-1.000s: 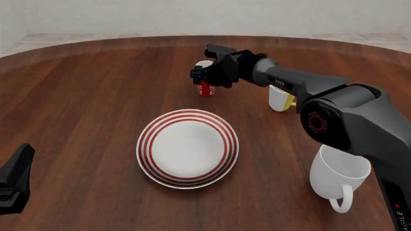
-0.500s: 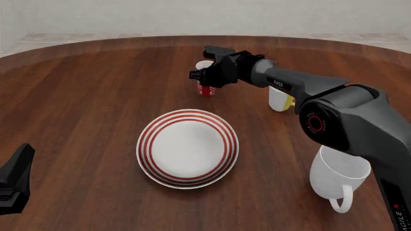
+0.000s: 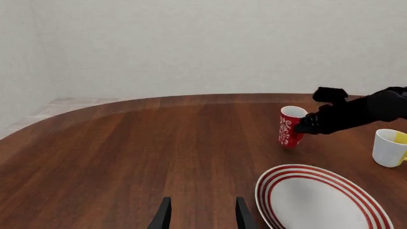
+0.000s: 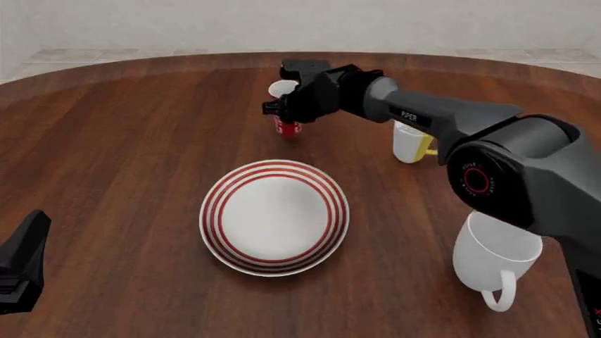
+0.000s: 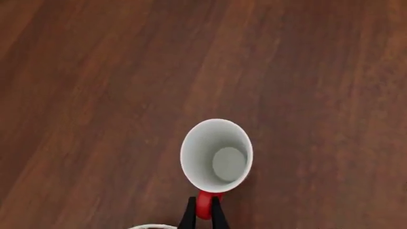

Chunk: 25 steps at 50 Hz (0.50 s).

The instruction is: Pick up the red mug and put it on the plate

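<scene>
Since earlier frame, our right gripper [image 4: 281,107] carried red mug [image 4: 284,125] leftward, fingers pinching its handle; next, swing toward plate [image 4: 274,217] at 6 o'clock.

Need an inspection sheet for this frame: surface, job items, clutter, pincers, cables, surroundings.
Surface: wooden table, dark brown, no spills seen.
Job's things: red mug upright, held by its handle, lifted or not unclear; plate bare, nearer the arms than the mug.
Clutter: white mug with yellow handle behind the right arm; large white mug near right.
Grippers: right pincer closed on the red mug's handle; left pincer open, holding nothing, over bare table.
Cables: nothing seen.
Surroundings: plain pale wall, tiled floor beyond the table.
</scene>
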Each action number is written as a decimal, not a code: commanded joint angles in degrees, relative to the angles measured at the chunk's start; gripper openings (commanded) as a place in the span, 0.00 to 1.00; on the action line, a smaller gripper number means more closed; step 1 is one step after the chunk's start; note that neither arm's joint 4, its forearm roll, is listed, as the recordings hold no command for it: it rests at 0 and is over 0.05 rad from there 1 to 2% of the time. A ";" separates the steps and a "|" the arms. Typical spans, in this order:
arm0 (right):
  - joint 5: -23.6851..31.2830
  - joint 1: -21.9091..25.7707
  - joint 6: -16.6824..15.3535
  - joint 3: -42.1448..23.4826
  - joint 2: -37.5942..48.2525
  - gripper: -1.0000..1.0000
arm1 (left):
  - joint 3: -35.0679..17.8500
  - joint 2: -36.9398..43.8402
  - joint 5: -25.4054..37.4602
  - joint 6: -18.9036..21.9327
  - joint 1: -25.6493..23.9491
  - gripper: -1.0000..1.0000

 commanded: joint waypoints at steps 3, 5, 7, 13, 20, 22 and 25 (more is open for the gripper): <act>-3.56 1.24 -4.75 9.60 -9.23 0.00 | 0.00 0.01 0.00 0.00 0.00 1.00; -3.99 1.70 -5.08 11.51 -11.09 0.00 | 0.00 -0.01 0.00 0.00 0.01 1.00; -4.69 1.82 -6.49 13.41 -12.89 0.00 | 0.00 -0.01 0.00 0.01 0.00 1.00; -6.39 2.08 -7.07 20.36 -19.00 0.00 | 0.00 0.00 0.00 0.00 0.00 1.00; -7.85 2.32 -4.97 28.26 -26.60 0.00 | 0.00 0.00 0.00 -0.01 0.01 1.00; -8.42 2.12 -5.32 30.09 -28.37 0.00 | 0.00 0.00 0.00 0.00 0.01 1.00; -8.43 2.16 -4.25 32.32 -31.17 0.00 | 0.00 -0.01 0.00 0.01 0.01 1.00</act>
